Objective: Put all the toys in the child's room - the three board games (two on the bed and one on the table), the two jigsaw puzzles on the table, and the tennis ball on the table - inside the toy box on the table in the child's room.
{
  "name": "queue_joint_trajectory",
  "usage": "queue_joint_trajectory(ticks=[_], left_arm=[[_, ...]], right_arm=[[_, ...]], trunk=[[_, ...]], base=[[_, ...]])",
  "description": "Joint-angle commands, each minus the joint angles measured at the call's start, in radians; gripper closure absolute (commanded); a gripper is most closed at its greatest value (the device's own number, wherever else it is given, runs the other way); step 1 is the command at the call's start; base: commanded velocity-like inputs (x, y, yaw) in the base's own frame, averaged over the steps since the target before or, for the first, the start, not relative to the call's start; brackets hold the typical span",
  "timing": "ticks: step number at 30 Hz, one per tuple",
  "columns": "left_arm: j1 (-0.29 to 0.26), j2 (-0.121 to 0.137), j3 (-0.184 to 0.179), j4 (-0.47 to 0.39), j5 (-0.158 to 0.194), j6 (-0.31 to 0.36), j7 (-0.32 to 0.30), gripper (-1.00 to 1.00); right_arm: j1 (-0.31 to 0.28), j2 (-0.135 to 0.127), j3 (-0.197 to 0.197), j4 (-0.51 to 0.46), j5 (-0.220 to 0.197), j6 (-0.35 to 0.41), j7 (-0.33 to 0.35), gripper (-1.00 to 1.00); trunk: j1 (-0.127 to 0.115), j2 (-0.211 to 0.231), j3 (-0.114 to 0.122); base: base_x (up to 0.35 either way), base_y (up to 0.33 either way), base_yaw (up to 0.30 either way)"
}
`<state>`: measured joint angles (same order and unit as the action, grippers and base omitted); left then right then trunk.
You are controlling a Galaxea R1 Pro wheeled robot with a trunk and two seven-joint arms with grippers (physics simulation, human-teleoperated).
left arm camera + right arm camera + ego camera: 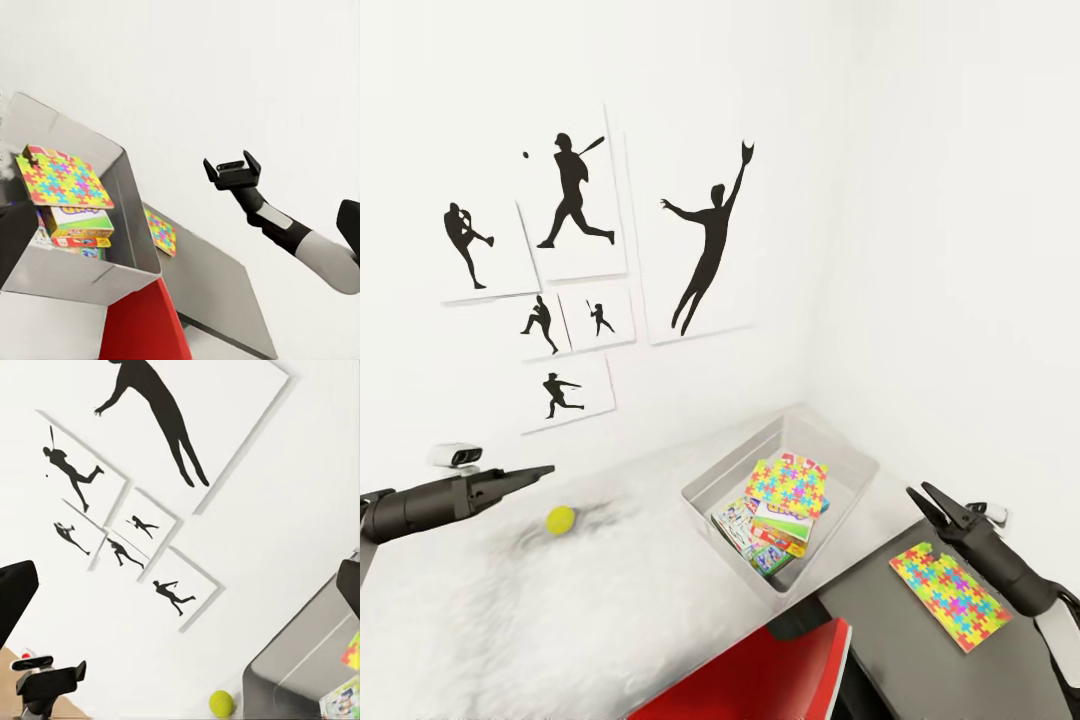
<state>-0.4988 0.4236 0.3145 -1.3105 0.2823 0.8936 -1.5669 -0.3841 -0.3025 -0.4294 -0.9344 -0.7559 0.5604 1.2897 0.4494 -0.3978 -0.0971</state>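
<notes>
Your left gripper (538,471) hangs above the table (510,620) with its fingers spread wide open and nothing between them, pointing toward the tennis ball (561,518), which sits just below and past its tips on the pale top. Your right gripper (922,497) is raised over the darker end of the table, fingers parted a little and empty; the left wrist view also shows it open, jaws spread with nothing in them (232,169).

Under that right gripper lies one jigsaw puzzle (949,594), flat on the dark surface just beside the toy box (710,487). The box sits between your two arms, so either side can reach it. Inside it, the other puzzle (788,486) rests tilted on top of stacked board games (760,537), leaning because the pile beneath is uneven.

Judging by this, the ball and the loose puzzle are what remain, one near each gripper.
</notes>
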Motion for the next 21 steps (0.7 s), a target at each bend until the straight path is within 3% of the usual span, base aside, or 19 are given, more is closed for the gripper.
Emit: queue_joint_trajectory(ticks=[1,10,21], left_arm=[[-0.001,0.000,0.001,0.006,-0.001,0.005,-0.004,-1.00],[-0.001,-0.003,0.000,0.005,-0.002,0.002,0.000,-1.00],[-0.001,-0.003,0.000,0.005,-0.002,0.002,-0.001,-1.00]], right_arm=[[-0.001,0.006,0.001,0.001,-0.002,0.006,-0.004,-1.00],[-0.001,0.025,0.000,0.004,0.000,-0.020,0.006,-1.00],[-0.001,0.028,0.000,0.004,0.000,-0.046,0.012,-1.00]], trunk=[[0.001,-0.002,-0.002],[0.001,-0.002,-0.002],[0.001,-0.002,-0.002]], base=[[-0.026,0.000,0.000],[-0.058,-0.005,0.000],[-0.043,-0.086,-0.002]])
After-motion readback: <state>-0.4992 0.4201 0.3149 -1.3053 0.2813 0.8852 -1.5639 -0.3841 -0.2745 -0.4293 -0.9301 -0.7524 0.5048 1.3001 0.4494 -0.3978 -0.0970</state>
